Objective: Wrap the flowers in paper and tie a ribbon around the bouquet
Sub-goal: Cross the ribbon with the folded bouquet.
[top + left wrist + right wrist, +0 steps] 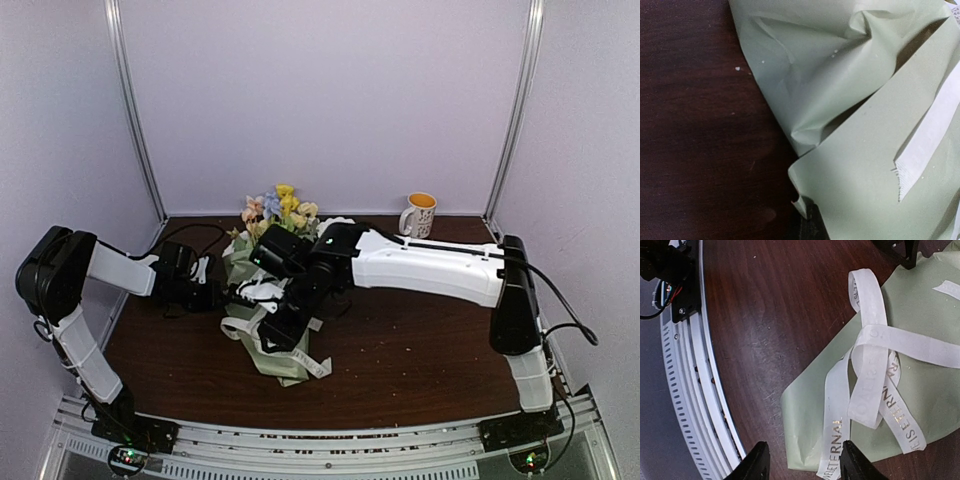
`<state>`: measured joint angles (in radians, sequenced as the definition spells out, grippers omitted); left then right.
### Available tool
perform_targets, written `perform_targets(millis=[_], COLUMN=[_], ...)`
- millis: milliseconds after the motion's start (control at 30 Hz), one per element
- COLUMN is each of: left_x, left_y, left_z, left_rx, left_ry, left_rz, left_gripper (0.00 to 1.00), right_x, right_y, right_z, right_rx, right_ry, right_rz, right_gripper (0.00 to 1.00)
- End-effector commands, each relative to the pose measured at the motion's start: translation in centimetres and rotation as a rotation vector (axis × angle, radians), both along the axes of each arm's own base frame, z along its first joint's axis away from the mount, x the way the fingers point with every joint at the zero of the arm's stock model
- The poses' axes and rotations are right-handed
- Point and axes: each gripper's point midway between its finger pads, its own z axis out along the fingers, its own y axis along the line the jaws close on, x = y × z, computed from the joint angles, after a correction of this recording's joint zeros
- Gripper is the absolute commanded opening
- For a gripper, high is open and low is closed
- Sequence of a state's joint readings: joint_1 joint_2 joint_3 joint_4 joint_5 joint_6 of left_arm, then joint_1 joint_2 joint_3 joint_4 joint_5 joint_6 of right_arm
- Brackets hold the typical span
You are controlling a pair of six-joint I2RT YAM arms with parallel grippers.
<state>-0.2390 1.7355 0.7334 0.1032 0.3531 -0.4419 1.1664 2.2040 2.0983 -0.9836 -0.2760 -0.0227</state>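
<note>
The bouquet lies along the table, its pastel flowers (276, 208) at the far end and its sage-green paper (268, 352) cone pointing toward me. A cream ribbon (871, 371) with printed letters is looped loosely over the paper, tails hanging. My right gripper (805, 464) hovers open above the cone's narrow end, with one ribbon tail and the paper's edge lying between its black fingertips (756, 460), untouched. My left gripper (812, 225) is at the cone's left side, mostly covered by paper (865, 165); its dark tips are shut on a curled paper edge. A frayed ribbon end (920, 150) lies nearby.
A white and orange mug (418, 214) stands at the back right. The dark wooden table (420, 350) ends in a slotted metal rail (690, 405) close to the cone's tip. Pale walls enclose the sides and back.
</note>
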Motion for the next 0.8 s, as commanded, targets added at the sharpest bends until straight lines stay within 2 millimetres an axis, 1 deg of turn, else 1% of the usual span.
perform_targets(millis=[0,67,133,167,233,333,400,500,700,767], left_x=[-4.3,-4.3,-4.3,-4.3,-4.3,-4.3,-4.2,-4.3,-4.2,-4.3], left_y=[1.9,1.9,2.0,1.9,1.9,1.9,2.0,1.9,1.9,1.9], left_z=[-5.1,-5.1,-5.1,-5.1,-5.1,-5.1,-5.1,-5.1,-5.1,-5.1], left_rx=[0.106,0.106,0.107,0.107,0.107,0.107,0.107,0.106,0.106,0.106], left_ry=[0.209,0.210,0.210,0.210,0.209,0.210,0.209,0.212,0.210,0.211], left_rz=[0.014,0.014,0.015,0.014,0.015,0.014,0.015,0.014,0.014,0.012], left_gripper=[0.00,0.00,0.00,0.00,0.00,0.00,0.00,0.00,0.00,0.00], right_x=[3.7,7.5,10.0,10.6,11.3,11.8,11.8,10.9,9.3,8.9], right_y=[-1.6,-2.5,-3.0,-2.8,-2.4,-1.6,-0.9,0.3,1.7,2.1], right_z=[5.3,4.6,3.3,2.7,1.6,0.1,-1.0,-2.2,-4.3,-5.1], right_rx=[0.191,0.208,0.209,0.213,0.212,0.190,0.177,0.166,0.142,0.137], right_ry=[0.051,0.078,0.137,0.148,0.143,0.122,0.142,0.158,0.185,0.210], right_rz=[-0.114,-0.276,-0.413,-0.438,-0.474,-0.495,-0.496,-0.465,-0.440,-0.433], right_gripper=[0.46,0.35,0.24,0.21,0.17,0.16,0.15,0.15,0.15,0.17])
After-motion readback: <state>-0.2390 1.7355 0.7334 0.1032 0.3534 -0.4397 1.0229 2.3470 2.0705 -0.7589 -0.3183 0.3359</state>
